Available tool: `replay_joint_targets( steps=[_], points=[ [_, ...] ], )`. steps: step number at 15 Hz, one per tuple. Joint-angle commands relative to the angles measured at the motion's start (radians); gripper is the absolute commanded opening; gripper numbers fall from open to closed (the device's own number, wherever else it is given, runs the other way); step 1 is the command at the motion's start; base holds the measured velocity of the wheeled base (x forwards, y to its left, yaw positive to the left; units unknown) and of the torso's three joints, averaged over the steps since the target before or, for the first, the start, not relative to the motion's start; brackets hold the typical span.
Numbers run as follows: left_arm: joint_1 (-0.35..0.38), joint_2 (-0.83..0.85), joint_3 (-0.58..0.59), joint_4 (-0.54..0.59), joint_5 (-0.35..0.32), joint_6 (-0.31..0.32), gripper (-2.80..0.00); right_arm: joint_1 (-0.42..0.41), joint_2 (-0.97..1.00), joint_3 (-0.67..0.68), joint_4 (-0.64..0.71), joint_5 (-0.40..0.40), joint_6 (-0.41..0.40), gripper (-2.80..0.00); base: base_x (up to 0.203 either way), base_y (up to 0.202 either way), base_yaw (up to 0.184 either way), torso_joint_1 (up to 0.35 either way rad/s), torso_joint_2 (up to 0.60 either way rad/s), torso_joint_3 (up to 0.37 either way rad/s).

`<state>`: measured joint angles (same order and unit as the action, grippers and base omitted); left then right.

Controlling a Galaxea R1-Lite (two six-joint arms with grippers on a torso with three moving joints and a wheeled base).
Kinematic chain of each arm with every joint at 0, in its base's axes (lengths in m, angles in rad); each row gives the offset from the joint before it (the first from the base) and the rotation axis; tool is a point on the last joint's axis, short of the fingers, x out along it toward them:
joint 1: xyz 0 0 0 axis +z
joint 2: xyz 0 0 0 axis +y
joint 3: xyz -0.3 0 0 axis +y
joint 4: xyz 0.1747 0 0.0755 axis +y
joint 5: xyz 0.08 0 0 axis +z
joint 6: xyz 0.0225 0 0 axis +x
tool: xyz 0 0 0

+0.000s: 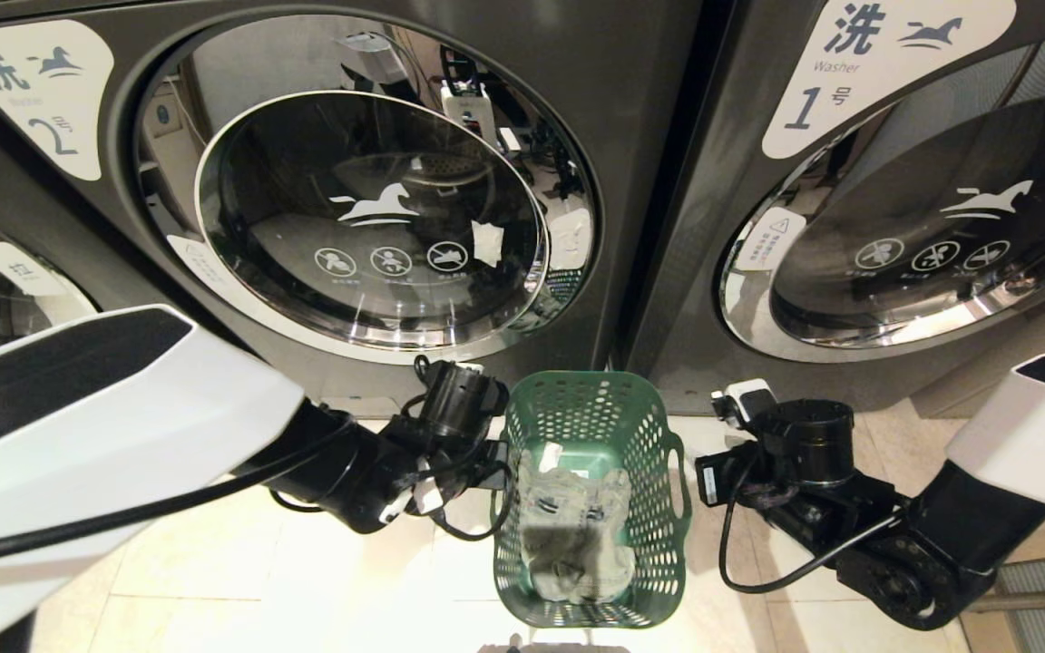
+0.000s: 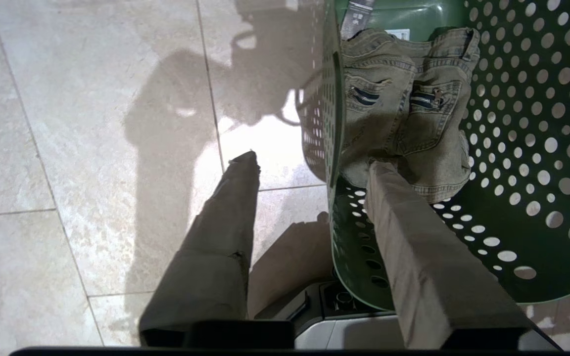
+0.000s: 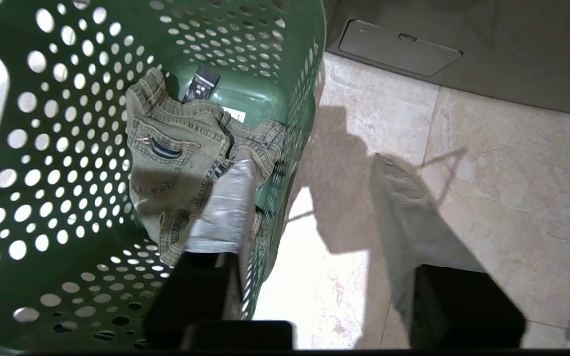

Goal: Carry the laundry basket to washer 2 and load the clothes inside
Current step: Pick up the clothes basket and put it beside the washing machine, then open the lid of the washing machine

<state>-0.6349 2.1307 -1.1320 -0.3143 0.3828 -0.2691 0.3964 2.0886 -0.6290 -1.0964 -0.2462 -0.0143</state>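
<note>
Step in hand: the carrying part looks close to its end; the laundry basket [image 1: 590,503] is in front of the machines, low between the two arms, roughly below the gap between washer 2 [image 1: 368,218] and washer 1 [image 1: 922,227].
Basket support: it sits over the pale tiled floor [image 2: 92,148]; whether it rests on the tiles or hangs from the arms I cannot tell from these views.
Left gripper [image 2: 314,170]: its fingers [image 2: 413,237] straddle the basket's left wall, one inside and one outside, with a clear gap between them; open around the wall, not pinching it as far as I can see.
Right gripper [image 3: 314,178]: the same on the right wall, one finger inside by the garment, the other outside over the floor; also parted, no firm hold visible.
Clothes [image 2: 403,118]: a pale denim-like garment with zip pockets lies on the basket's bottom, untouched by either gripper.
Washer 2 door [image 1: 373,213]: the round glass door appears shut.
Next move calls for: freeing both grippers from the basket walls, then opening washer 2's door, which must happen before the garment can go in; only after that does one gripper reach down for the clothes.
</note>
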Motion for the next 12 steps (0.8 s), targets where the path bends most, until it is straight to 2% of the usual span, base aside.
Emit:
replay_joint_targets(
  steps=[1,4,7,9,10,12],
  points=[
    [0.001,-0.093,0.059,-0.003,0.020,-0.012,-2.80,0.001,-0.085,0.044,-0.009,-0.002,-0.001,-2.80,0.000,0.000,0.000,0.000,0.00,0.000],
    [0.015,-0.225,0.157,0.000,0.036,-0.038,-2.80,0.001,-0.214,0.140,-0.005,-0.003,-0.007,-2.80,0.000,0.000,0.000,0.000,0.00,0.000],
    [0.069,-0.395,0.262,0.015,0.045,-0.066,-2.80,0.000,-0.363,0.270,0.000,-0.003,-0.027,-2.80,0.000,0.000,0.000,0.000,0.00,0.000],
    [0.117,-0.499,0.400,0.013,0.046,-0.072,-2.80,-0.012,-0.458,0.347,0.002,-0.004,-0.031,-2.80,0.000,0.000,0.000,0.000,0.00,0.000],
    [0.148,-0.555,0.458,0.012,0.046,-0.073,-2.80,-0.031,-0.502,0.406,0.006,-0.002,-0.030,-2.80,0.000,0.000,0.000,0.000,0.00,0.000],
    [0.217,-0.678,0.564,0.012,0.038,-0.075,-2.80,-0.136,-0.601,0.484,0.014,-0.002,-0.031,-2.80,0.000,0.000,0.000,0.000,0.00,0.000]
  ],
)
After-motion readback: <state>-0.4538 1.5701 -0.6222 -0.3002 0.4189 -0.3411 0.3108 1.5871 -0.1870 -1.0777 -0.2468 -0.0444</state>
